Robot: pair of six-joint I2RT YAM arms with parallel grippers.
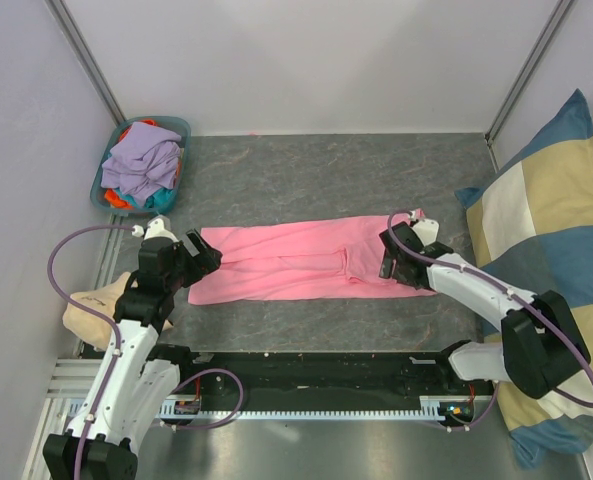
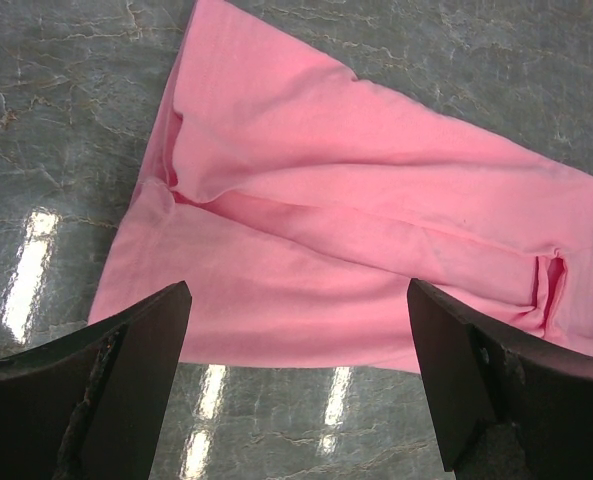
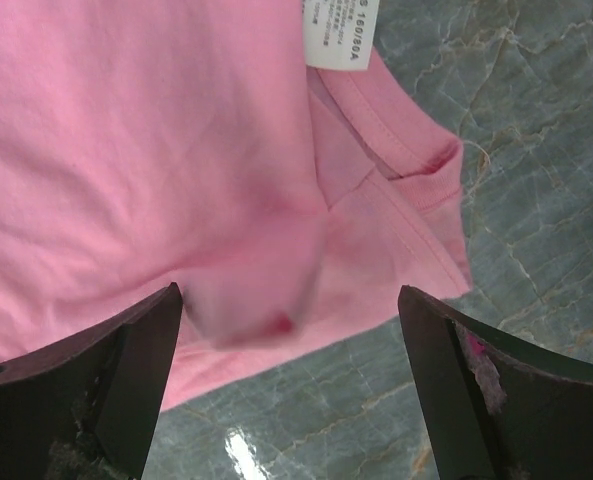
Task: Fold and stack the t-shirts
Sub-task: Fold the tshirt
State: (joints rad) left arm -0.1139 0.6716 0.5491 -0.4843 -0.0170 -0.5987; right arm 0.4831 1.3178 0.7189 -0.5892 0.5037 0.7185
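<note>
On grey table [image 1: 326,170], pink t-shirt [image 1: 296,262], neck label [image 3: 341,30] "160/80A" — both jaws spread wide, empty

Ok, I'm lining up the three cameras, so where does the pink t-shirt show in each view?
Top external: the pink t-shirt lies stretched left to right, mid-picture.
Left wrist: the pink t-shirt fills the centre and reaches the right edge.
Right wrist: the pink t-shirt covers the upper left, with its white neck label at the top edge.
Shared landmark: the grey marbled tabletop under it.

Soft matt cotton pink t-shirt [image 1: 296,262], glossy marbled grey table [image 1: 326,170]
</note>
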